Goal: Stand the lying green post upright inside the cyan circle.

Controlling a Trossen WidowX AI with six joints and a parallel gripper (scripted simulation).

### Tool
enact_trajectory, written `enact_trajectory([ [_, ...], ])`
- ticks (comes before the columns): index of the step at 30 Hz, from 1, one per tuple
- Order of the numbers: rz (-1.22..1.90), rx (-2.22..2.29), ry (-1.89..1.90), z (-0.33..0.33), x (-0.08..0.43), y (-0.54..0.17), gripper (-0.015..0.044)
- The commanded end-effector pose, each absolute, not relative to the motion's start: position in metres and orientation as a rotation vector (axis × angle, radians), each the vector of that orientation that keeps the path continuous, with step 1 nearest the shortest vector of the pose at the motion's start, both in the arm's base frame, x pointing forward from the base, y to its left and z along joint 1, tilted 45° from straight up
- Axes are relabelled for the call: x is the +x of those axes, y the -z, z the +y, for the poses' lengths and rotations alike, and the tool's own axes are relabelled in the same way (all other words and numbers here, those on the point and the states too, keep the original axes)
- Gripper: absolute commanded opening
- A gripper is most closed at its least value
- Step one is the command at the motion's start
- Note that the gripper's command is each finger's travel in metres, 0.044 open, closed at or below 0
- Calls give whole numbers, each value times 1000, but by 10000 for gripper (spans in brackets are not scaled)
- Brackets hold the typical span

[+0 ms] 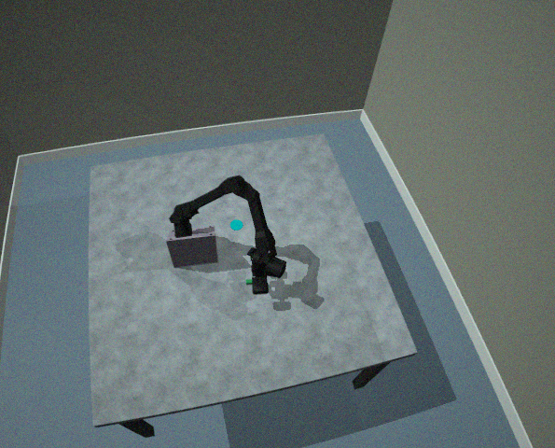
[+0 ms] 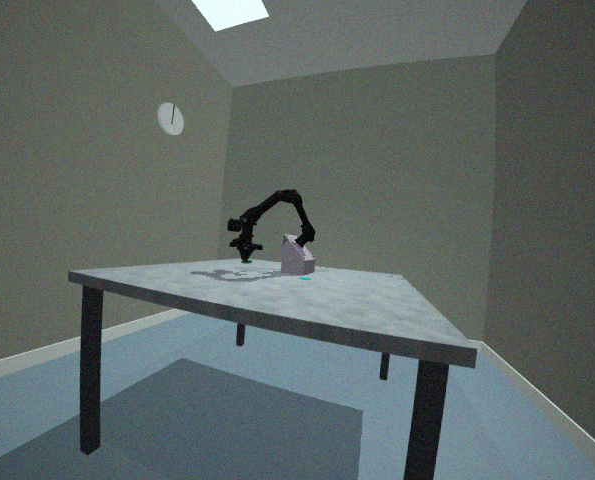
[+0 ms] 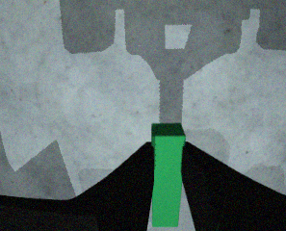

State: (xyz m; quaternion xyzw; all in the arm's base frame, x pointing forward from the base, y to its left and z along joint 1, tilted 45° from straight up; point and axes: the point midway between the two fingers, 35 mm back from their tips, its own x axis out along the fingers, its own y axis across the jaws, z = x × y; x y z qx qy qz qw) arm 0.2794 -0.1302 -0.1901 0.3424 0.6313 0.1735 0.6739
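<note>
Your green post [image 1: 249,281] [image 3: 167,180] is held flat just above the tabletop, well apart from the cyan circle [image 1: 236,225] [image 2: 305,279]. The gripper [image 1: 259,289] [image 2: 245,259] [image 3: 166,149] is closed on it, fingers narrowed to its sides — the lifting step, I judge. Next you'd want the rest of the straight lift — then a turn to upright before carrying it over the circle.

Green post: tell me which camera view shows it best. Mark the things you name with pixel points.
The wrist view: the green post [image 1: 249,281] [image 2: 246,261] [image 3: 168,180] appears large there, between the gripper's fingers. The top view shows only one end beside the gripper [image 1: 259,285]; the exterior view, a tiny green sliver.
</note>
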Motion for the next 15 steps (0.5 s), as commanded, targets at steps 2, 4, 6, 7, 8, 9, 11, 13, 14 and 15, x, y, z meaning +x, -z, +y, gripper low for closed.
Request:
enact_trajectory([
  [2,1418,759,-389,-140,280,180,23],
  [4,1419,761,-389,-143,279,176,23],
  [6,1420,763,-389,-146,278,173,23],
  [7,1421,764,-389,-147,278,171,23],
  [8,1422,765,-389,-149,278,169,23],
  [9,1422,766,-389,-150,277,167,23],
  [11,1423,768,-389,-153,276,164,23],
  [13,1424,770,-389,-156,275,160,23],
  [14,1425,771,-389,-157,275,158,23],
  [15,1426,772,-389,-158,274,156,23],
])
